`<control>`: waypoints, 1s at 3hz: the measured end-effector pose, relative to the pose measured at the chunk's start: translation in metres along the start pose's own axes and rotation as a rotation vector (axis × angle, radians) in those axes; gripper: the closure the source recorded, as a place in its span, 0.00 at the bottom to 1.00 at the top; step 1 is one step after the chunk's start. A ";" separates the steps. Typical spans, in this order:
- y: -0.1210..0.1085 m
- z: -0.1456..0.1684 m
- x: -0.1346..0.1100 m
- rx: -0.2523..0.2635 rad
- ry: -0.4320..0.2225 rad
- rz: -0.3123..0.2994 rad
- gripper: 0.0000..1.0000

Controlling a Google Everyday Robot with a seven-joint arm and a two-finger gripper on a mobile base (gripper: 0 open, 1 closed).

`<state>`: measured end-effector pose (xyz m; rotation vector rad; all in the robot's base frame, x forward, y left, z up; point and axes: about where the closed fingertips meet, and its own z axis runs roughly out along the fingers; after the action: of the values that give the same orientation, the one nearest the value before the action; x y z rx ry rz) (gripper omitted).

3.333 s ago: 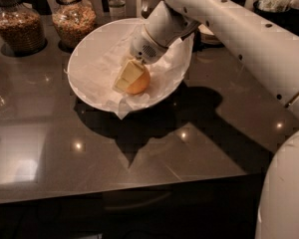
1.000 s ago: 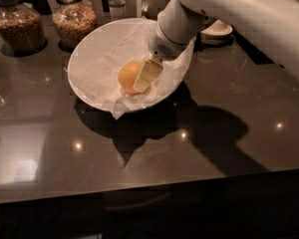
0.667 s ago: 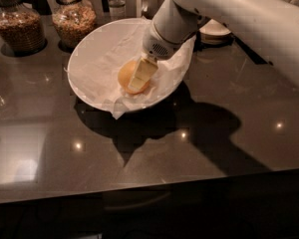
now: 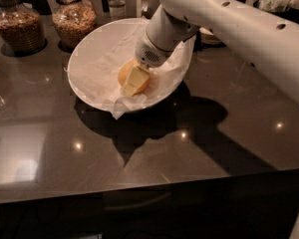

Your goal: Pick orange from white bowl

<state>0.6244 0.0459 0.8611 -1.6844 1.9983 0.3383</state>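
Observation:
The orange [image 4: 122,74] lies in the middle of the large white bowl [image 4: 85,48], on its crinkled white paper lining [image 4: 104,59]. My gripper [image 4: 133,79] reaches down into the bowl from the upper right and sits right on top of the orange, covering its front and right side. The orange rests low in the bowl. My white arm [image 4: 229,19] crosses over the bowl's right rim and hides it there.
Two glass jars of grains [image 4: 20,26] [image 4: 74,16] stand behind the bowl at the back left. A small cream dish [image 4: 209,35] sits behind my arm. The dark glossy counter [image 4: 204,133] ends at a front edge low in the view.
My gripper has shifted slightly left, from the orange's right side to lying over it. The orange stays in the bowl at about the same place.

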 end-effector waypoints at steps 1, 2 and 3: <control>0.004 0.020 0.003 -0.049 0.002 0.023 0.26; 0.004 0.018 0.002 -0.054 0.002 0.025 0.44; 0.004 0.017 0.001 -0.054 0.002 0.025 0.66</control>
<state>0.6244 0.0536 0.8460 -1.6940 2.0300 0.4025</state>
